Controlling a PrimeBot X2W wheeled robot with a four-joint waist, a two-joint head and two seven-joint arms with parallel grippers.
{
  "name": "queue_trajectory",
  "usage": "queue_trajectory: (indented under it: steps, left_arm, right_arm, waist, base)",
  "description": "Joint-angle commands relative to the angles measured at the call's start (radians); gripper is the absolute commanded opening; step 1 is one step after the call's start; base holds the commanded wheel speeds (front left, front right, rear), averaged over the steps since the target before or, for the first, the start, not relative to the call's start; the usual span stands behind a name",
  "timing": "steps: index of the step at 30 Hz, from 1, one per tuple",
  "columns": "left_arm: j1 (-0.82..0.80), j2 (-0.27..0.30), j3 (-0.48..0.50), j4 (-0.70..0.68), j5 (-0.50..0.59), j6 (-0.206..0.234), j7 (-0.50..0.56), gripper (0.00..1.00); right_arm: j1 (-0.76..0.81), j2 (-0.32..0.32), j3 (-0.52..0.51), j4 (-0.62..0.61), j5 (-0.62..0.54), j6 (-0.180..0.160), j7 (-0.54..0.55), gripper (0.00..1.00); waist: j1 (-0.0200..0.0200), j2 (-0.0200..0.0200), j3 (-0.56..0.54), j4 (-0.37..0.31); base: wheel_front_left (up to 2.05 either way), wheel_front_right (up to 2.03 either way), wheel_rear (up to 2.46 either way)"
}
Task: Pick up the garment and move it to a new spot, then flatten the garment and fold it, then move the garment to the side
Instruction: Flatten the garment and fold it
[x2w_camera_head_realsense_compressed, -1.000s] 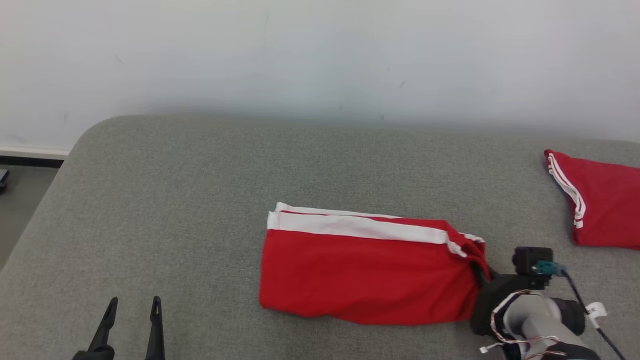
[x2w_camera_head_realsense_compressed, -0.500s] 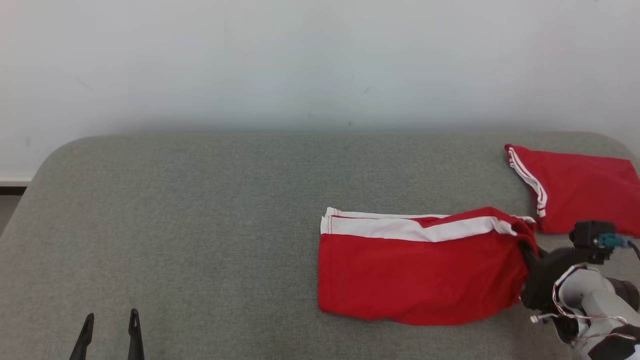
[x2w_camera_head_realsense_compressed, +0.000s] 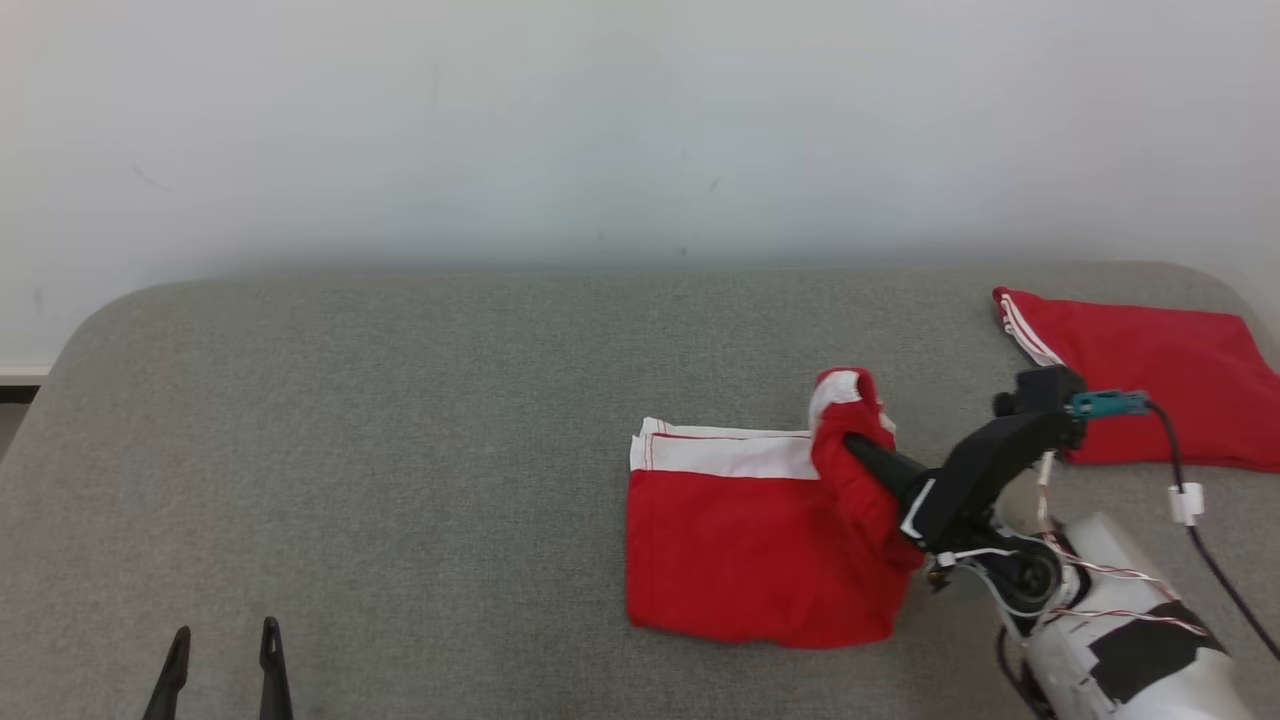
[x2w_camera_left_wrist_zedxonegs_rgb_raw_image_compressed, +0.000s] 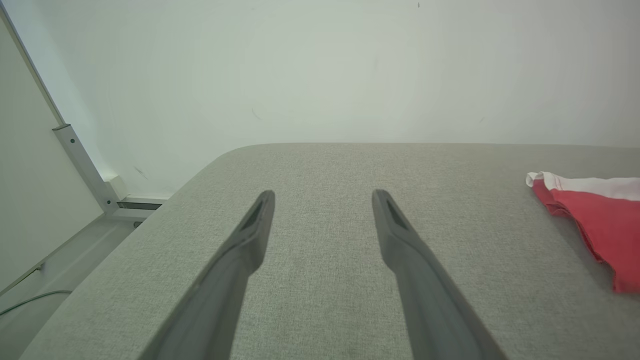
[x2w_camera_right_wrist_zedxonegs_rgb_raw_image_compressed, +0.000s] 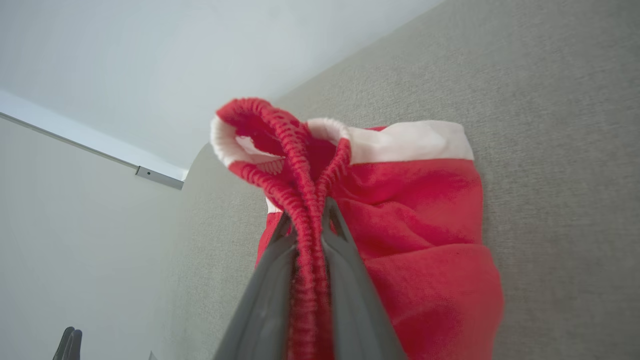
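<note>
Grey tabletop (x2w_camera_head_realsense_compressed: 400, 450) carries the red garment (x2w_camera_head_realsense_compressed: 740, 560) right of centre, its waistband lifted and pinched in the closed right pincer (x2w_camera_right_wrist_zedxonegs_rgb_raw_image_compressed: 306, 215), tips partly hidden by cloth. At lower left the left pincer (x2w_camera_head_realsense_compressed: 222, 640) gapes. A second garment (x2w_camera_head_realsense_compressed: 1140, 380) lies far right.

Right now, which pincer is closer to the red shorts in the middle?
Right. The right pincer grips the red shorts; the left pincer hangs open far to their left.

Seen from the head view, the right gripper (x2w_camera_head_realsense_compressed: 848, 442) had its tips buried in the garment's (x2w_camera_head_realsense_compressed: 740, 560) bunched folds; the left gripper (x2w_camera_head_realsense_compressed: 224, 632) ran off the bottom edge.
</note>
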Motion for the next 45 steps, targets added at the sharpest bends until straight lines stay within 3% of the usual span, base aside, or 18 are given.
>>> queue_trajectory:
  steps: [1,10,20,21,22,23,31,39,45]
  left_arm:
    - [-0.006,-0.003,-0.002,0.0,0.012,-0.005,-0.003,1.0]
    - [-0.053,-0.034,-0.035,0.018,0.028,-0.023,-0.003,1.0]
    - [-0.108,-0.067,-0.059,0.047,0.049,-0.043,-0.003,1.0]
    - [-0.109,-0.069,-0.059,0.05,0.051,-0.044,-0.003,1.0]
    - [-0.11,-0.071,-0.058,0.053,0.052,-0.046,-0.003,1.0]
    - [-0.111,-0.071,-0.056,0.055,0.053,-0.047,-0.003,1.0]
    - [-0.084,-0.061,-0.023,0.055,0.055,-0.044,-0.003,1.0]
    - [-0.047,-0.05,0.025,0.022,0.066,-0.021,-0.003,1.0]
    - [-0.024,-0.05,0.038,0.006,0.074,-0.012,-0.003,1.0]
  right_arm:
    - [-0.01,0.013,0.001,0.004,0.002,-0.002,0.007,0.0]
    - [-0.085,0.188,0.023,0.176,-0.085,-0.002,-0.026,0.0]
    - [-0.166,0.242,0.059,0.385,-0.187,-0.002,-0.126,0.02]
    - [-0.171,0.243,0.069,0.391,-0.195,-0.002,-0.133,0.36]
    - [-0.174,0.244,0.076,0.394,-0.2,-0.002,-0.144,0.48]
    - [-0.175,0.245,0.081,0.394,-0.201,-0.002,-0.154,1.0]
    - [-0.149,0.196,0.087,0.294,-0.155,-0.002,-0.244,1.0]
    - [-0.082,0.026,0.115,0.072,-0.19,-0.002,-0.467,1.0]
    - [-0.003,-0.047,0.093,-0.035,-0.253,-0.002,-0.61,1.0]
  waist:
    - [0.0,-0.0001,0.002,0.007]
    - [0.0,-0.0001,0.037,0.072]
    - [0.0,-0.0001,0.074,0.132]
    - [0.0,-0.0001,0.074,0.133]
    - [0.0,-0.0001,0.073,0.133]
    - [0.0,-0.0001,0.071,0.13]
    - [0.0,-0.0001,0.047,0.088]
    - [0.0,-0.0001,0.026,0.021]
    - [0.0,-0.0001,0.019,-0.021]
  base:
    - [0.0,0.0,0.0]
    - [0.0,0.0,0.0]
    - [0.0,0.0,0.0]
    - [0.0,0.0,0.0]
    - [0.0,0.0,0.0]
    - [0.0,0.0,0.0]
    - [0.0,0.0,0.0]
    - [0.0,0.0,0.0]
    - [0.0,0.0,0.0]
